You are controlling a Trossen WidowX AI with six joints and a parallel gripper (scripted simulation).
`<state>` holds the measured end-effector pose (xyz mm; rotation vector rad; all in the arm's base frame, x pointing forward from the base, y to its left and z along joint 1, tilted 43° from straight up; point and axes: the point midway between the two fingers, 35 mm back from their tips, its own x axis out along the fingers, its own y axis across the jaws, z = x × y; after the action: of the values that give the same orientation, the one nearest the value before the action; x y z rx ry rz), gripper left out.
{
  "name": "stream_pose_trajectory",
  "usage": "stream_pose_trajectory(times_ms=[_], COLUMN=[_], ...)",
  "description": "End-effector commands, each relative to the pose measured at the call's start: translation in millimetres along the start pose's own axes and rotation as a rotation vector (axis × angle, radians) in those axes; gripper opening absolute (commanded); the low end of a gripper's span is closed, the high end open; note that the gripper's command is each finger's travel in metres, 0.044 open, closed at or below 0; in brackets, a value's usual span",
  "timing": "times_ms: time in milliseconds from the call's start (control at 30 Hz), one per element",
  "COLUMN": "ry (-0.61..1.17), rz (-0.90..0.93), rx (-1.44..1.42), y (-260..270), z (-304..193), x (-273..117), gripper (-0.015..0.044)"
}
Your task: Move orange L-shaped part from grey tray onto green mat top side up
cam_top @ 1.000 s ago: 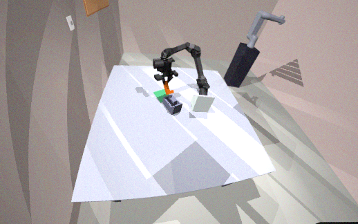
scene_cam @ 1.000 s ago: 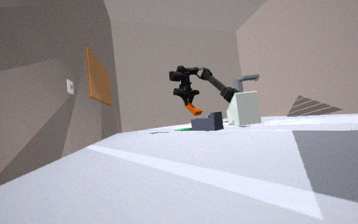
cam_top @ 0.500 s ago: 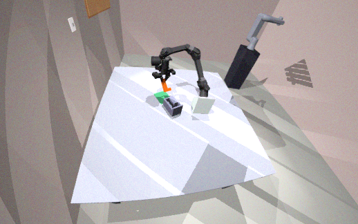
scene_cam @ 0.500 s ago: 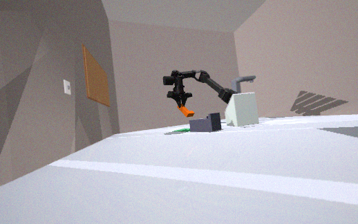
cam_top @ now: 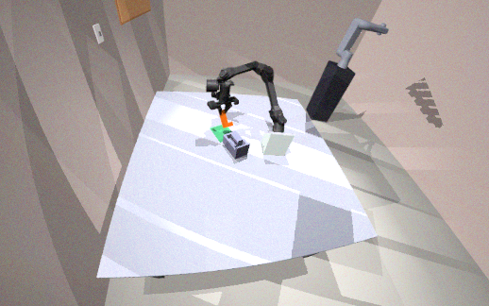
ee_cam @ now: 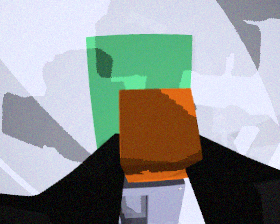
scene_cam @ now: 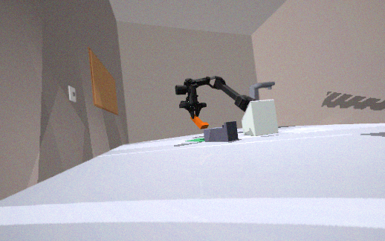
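The orange L-shaped part [cam_top: 226,119] [scene_cam: 200,123] [ee_cam: 158,127] is pinched by one end in your claw [cam_top: 223,111] [scene_cam: 194,116] [ee_cam: 152,140], aloft. Its long axis slants downward from the fingers, the L-shaped end lowest, pointing toward the pale block's side in the exterior view. Below lies the green mat [cam_top: 218,132] [scene_cam: 196,140] [ee_cam: 141,60], seemingly beneath the part, with the grey tray [cam_top: 242,150] [scene_cam: 215,135] [ee_cam: 163,200] just beside it.

Plain room, exact type unclear, lab-like: black robot arm [cam_top: 267,73] [scene_cam: 216,81] on white table [cam_top: 185,203] [scene_cam: 201,175], grey arm [cam_top: 348,40] [scene_cam: 262,85] on dark pedestal [cam_top: 329,92], bare beige walls, orange-brown board [cam_top: 133,9] [scene_cam: 104,83], white wall plate [cam_top: 97,33] [scene_cam: 72,94].
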<state>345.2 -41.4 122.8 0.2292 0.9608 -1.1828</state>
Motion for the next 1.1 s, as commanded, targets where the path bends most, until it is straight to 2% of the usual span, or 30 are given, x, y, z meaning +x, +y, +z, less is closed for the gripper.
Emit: stream_pose_trajectory(times_ms=[0,1067], ry=[-0.002,-0.004], rz=[-0.006,-0.007], rx=[-0.006,-0.005], y=[-1.4,-2.0], z=[-0.7,-0.3], x=[7.1,55.5], gripper=[0.0000,0.0000])
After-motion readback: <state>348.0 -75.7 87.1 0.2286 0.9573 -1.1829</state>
